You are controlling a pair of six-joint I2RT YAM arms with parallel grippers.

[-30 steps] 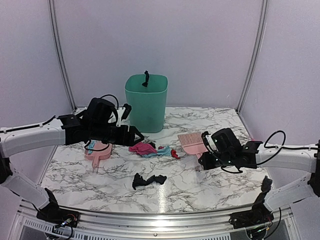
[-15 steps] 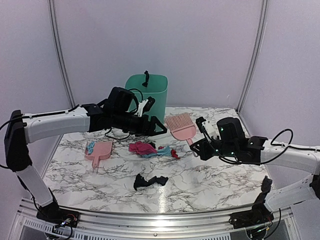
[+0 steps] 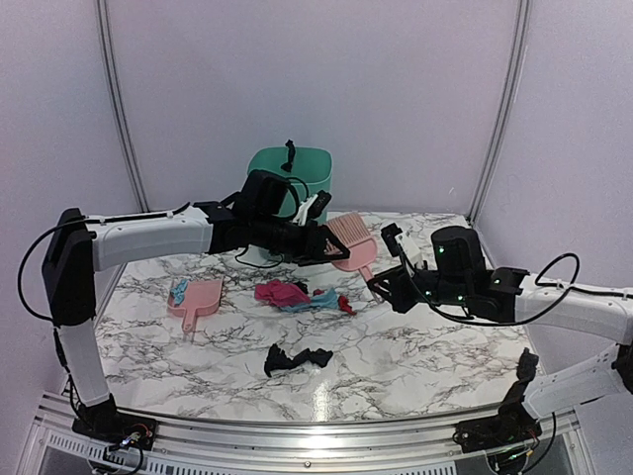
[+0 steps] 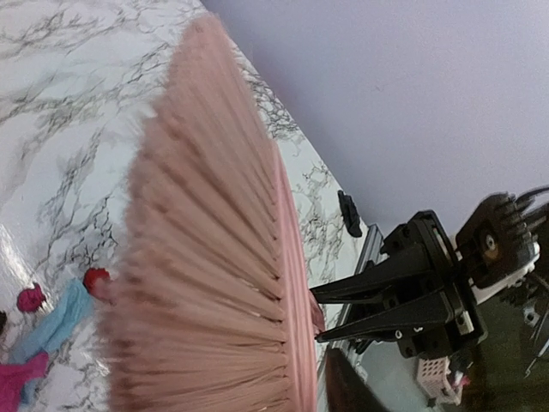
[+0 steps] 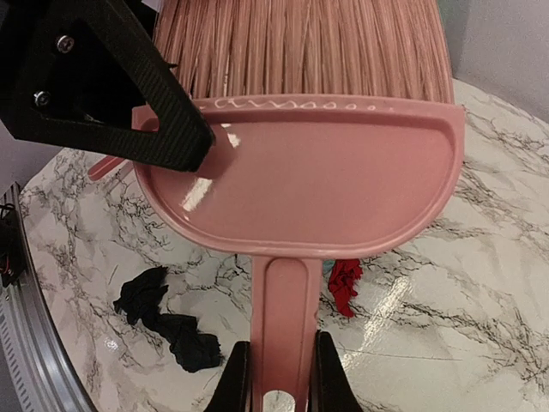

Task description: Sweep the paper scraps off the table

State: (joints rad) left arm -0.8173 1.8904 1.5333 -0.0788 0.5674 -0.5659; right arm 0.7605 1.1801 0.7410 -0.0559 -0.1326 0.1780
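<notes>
My right gripper point(image 3: 381, 284) point(image 5: 274, 378) is shut on the handle of the pink brush point(image 3: 346, 236) point(image 5: 300, 172) and holds it above the table point(image 3: 425, 361). My left gripper point(image 3: 321, 242) point(image 4: 307, 378) pinches the brush head. One of its fingers point(image 5: 159, 107) lies on the back plate and the other is hidden behind the bristles. On the table below lie the paper scraps: a magenta and light blue heap point(image 3: 287, 294) point(image 4: 56, 322), a red bit point(image 3: 346, 304) point(image 5: 345, 286) and a black one point(image 3: 295, 358) point(image 5: 167, 322).
A pink dustpan point(image 3: 203, 297) lies at the left with a small scrap point(image 3: 180, 290) on it. A green bin point(image 3: 292, 163) stands at the back behind the left arm, with a black thing point(image 3: 289, 153) on its rim. A metal rail point(image 3: 297, 435) runs along the front.
The right arm lifted the brush off the table and carried it left. The left arm swung right to the brush head, and its jaws closed on it.
</notes>
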